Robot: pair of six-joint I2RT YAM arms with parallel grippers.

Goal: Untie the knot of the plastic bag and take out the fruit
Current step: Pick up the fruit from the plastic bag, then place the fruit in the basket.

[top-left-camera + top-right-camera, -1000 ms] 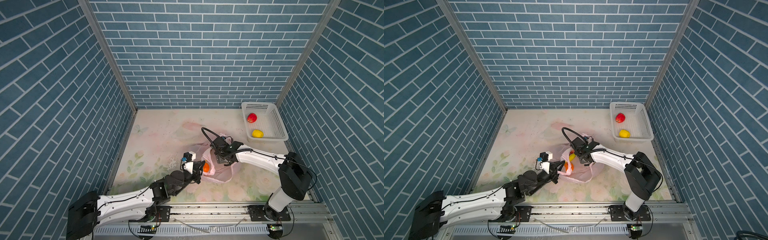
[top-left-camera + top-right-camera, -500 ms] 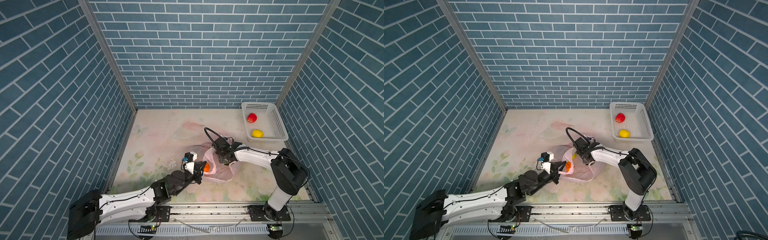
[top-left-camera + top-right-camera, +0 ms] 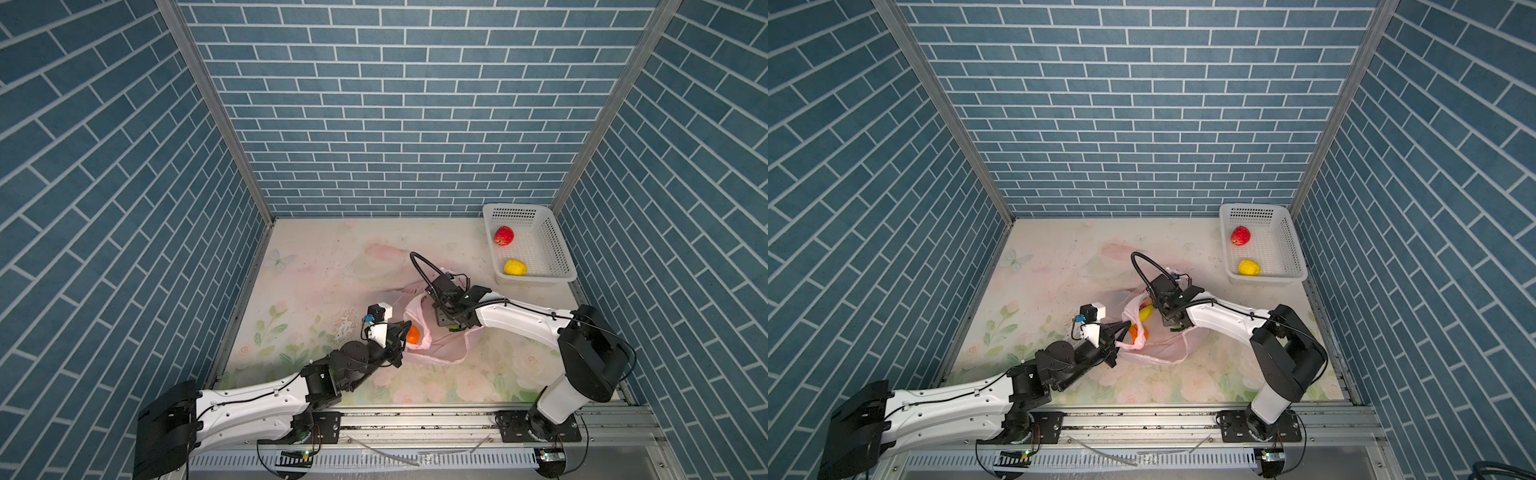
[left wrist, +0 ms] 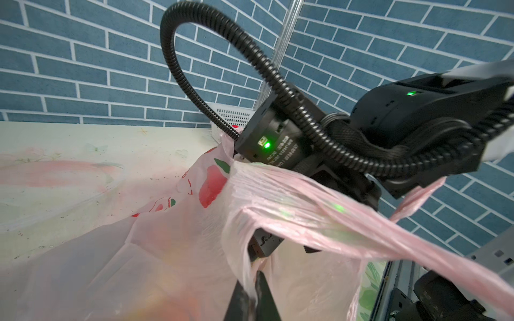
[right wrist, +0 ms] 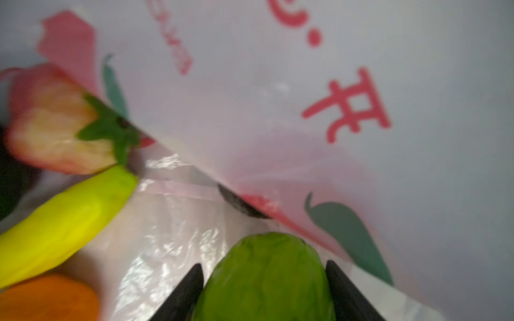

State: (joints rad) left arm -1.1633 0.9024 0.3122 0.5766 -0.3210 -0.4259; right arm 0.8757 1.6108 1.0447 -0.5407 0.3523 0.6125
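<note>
The pale pink plastic bag [image 3: 440, 353] lies open on the floral mat in both top views. My left gripper [image 4: 254, 280] is shut on a pinched strip of the bag's rim, holding its mouth up. My right gripper [image 5: 262, 266] reaches inside the bag, its two fingers pressed against either side of a green fruit [image 5: 267, 278]. More fruit lies inside: a yellow banana [image 5: 64, 222], an orange [image 3: 412, 334] and a red-and-cream fruit [image 5: 52, 125]. The knot is out of view.
A white perforated basket [image 3: 559, 249] stands at the back right and holds a red fruit [image 3: 503, 235] and a yellow one [image 3: 515, 267]. Blue brick walls close in three sides. A metal rail [image 3: 415, 419] runs along the front.
My right gripper has pushed deeper into the bag and its jaws have narrowed onto the green fruit. The left arm has kept its hold and place.
</note>
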